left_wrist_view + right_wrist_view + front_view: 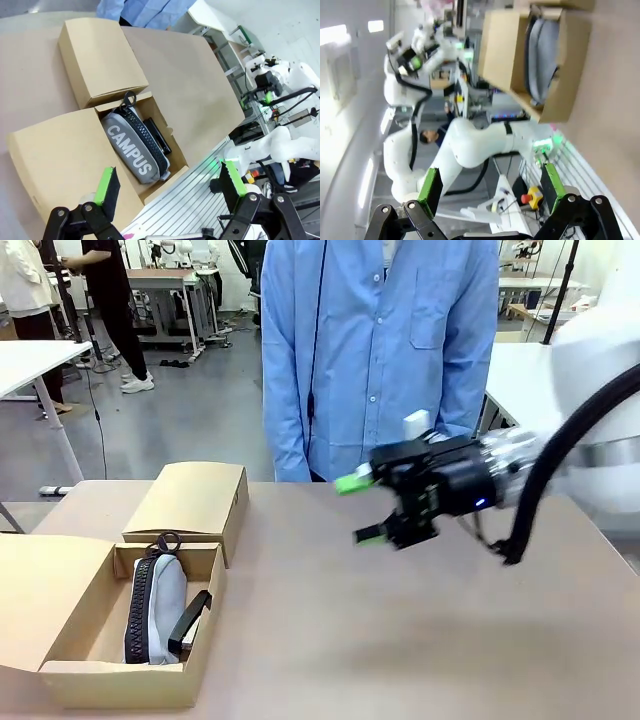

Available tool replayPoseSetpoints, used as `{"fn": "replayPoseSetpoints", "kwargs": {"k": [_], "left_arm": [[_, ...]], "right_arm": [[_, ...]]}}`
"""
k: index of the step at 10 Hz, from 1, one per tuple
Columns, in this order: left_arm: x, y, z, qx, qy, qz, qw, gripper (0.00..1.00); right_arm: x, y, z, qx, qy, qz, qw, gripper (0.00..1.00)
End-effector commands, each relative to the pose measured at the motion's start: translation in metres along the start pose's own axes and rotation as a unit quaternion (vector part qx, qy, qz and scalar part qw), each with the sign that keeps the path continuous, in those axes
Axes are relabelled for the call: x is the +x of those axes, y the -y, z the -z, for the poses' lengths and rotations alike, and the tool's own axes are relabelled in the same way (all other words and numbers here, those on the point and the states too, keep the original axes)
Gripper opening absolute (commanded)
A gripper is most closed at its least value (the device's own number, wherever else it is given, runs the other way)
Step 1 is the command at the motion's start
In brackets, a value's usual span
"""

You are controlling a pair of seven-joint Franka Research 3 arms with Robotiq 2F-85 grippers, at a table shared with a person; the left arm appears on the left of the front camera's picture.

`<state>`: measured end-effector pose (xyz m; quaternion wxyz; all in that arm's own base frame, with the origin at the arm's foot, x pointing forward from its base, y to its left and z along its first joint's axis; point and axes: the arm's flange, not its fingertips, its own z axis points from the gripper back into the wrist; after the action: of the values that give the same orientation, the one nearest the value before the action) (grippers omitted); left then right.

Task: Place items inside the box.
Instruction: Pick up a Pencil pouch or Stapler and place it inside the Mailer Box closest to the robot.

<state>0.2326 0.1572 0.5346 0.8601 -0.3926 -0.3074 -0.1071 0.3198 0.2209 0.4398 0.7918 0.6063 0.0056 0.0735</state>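
Observation:
An open cardboard box [60,680] [60,150] sits at the table's near left. Inside it lies a grey zip pencil case [160,605] marked "CAMPUS" [132,150], with a black stapler [190,622] [157,135] beside it against the box's right wall. My right gripper [360,508] hovers open above the middle of the table, fingers pointing left, holding nothing. In the right wrist view its green pads [431,186] stand wide apart, with the box [520,55] farther off. My left gripper [170,185] is open above the box, empty.
The box's lid flap [40,590] lies open to the left. A second, closed cardboard box [190,502] [97,57] sits just behind the open one. A person in a blue shirt [380,350] stands at the far edge of the table [400,640].

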Motion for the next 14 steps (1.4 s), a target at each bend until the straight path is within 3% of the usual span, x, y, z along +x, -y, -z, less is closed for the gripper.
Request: {"fn": "replayPoseSetpoints", "kwargs": {"k": [1, 2, 4, 5, 6, 7, 9, 10, 14], "left_arm": [[-0.001, 0.001, 0.002, -0.008, 0.007, 0.009, 1.000, 1.00], [-0.001, 0.001, 0.002, -0.008, 0.007, 0.009, 1.000, 1.00], [-0.001, 0.001, 0.002, -0.008, 0.007, 0.009, 1.000, 1.00], [-0.001, 0.001, 0.002, -0.008, 0.007, 0.009, 1.000, 1.00], [-0.001, 0.001, 0.002, -0.008, 0.007, 0.009, 1.000, 1.00], [-0.001, 0.001, 0.002, -0.008, 0.007, 0.009, 1.000, 1.00], [-0.001, 0.001, 0.002, -0.008, 0.007, 0.009, 1.000, 1.00], [-0.001, 0.001, 0.002, -0.008, 0.007, 0.009, 1.000, 1.00], [-0.001, 0.001, 0.002, -0.008, 0.007, 0.009, 1.000, 1.00]], "right_arm": [[0.003, 0.008, -0.079, 0.009, 0.046, 0.031, 0.998, 1.00], [0.005, 0.014, -0.106, 0.033, 0.016, 0.036, 0.999, 1.00], [-0.004, 0.038, -0.205, 0.102, -0.024, 0.073, 0.992, 1.00], [-0.020, 0.051, -0.252, 0.115, 0.009, 0.075, 0.991, 1.00], [-0.048, 0.063, -0.295, 0.108, 0.091, 0.075, 0.987, 1.00], [-0.076, 0.072, -0.324, 0.122, 0.114, 0.054, 0.985, 1.00], [-0.112, 0.087, -0.342, 0.078, 0.164, 0.036, 0.983, 1.00], [-0.092, 0.076, -0.333, 0.122, 0.122, 0.072, 0.982, 1.00], [-0.092, 0.076, -0.333, 0.122, 0.122, 0.072, 0.982, 1.00]]}}
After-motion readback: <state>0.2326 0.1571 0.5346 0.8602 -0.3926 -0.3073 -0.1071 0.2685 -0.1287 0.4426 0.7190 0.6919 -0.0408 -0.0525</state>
